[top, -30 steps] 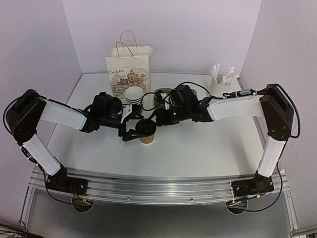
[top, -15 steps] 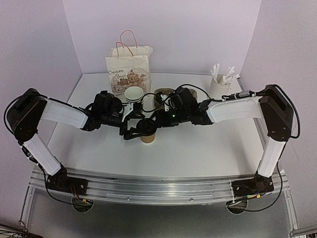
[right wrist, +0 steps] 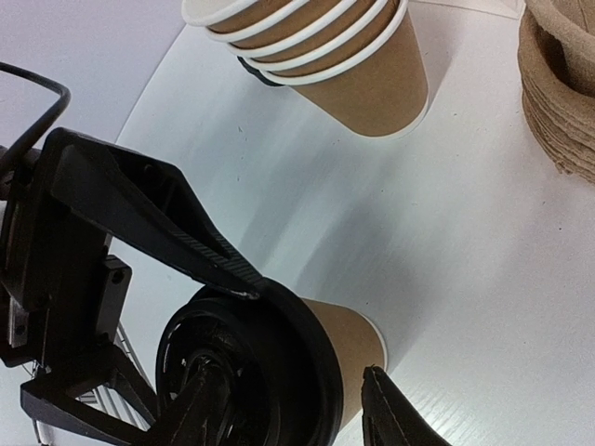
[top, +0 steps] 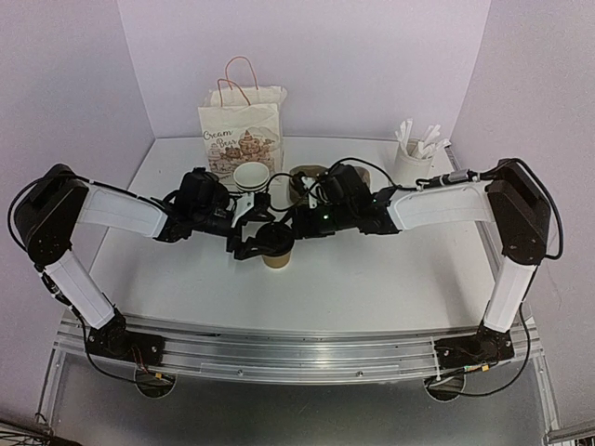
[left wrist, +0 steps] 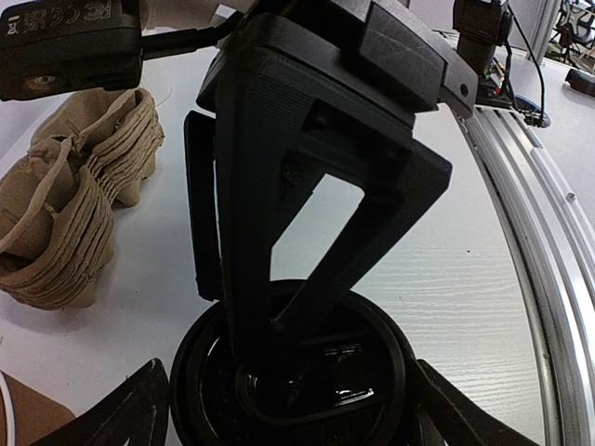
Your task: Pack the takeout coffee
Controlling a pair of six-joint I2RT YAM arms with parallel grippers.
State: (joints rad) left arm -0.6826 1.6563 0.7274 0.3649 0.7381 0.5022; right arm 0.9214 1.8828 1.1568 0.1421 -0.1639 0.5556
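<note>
The takeout coffee (top: 276, 255) stands upright near the middle of the bench (top: 390, 279), black lid on, in front of the stack of lidless cups (top: 251, 177) and the paper bag (top: 240, 130). The left claw (left wrist: 293, 400) is spread wide, with a finger on either side of the lid. The right claw (right wrist: 288, 400) is partly apart, with one finger down on the lid's top and the other just outside the cup wall. A stack of cardboard carriers (left wrist: 65, 232) lies nearby.
</note>
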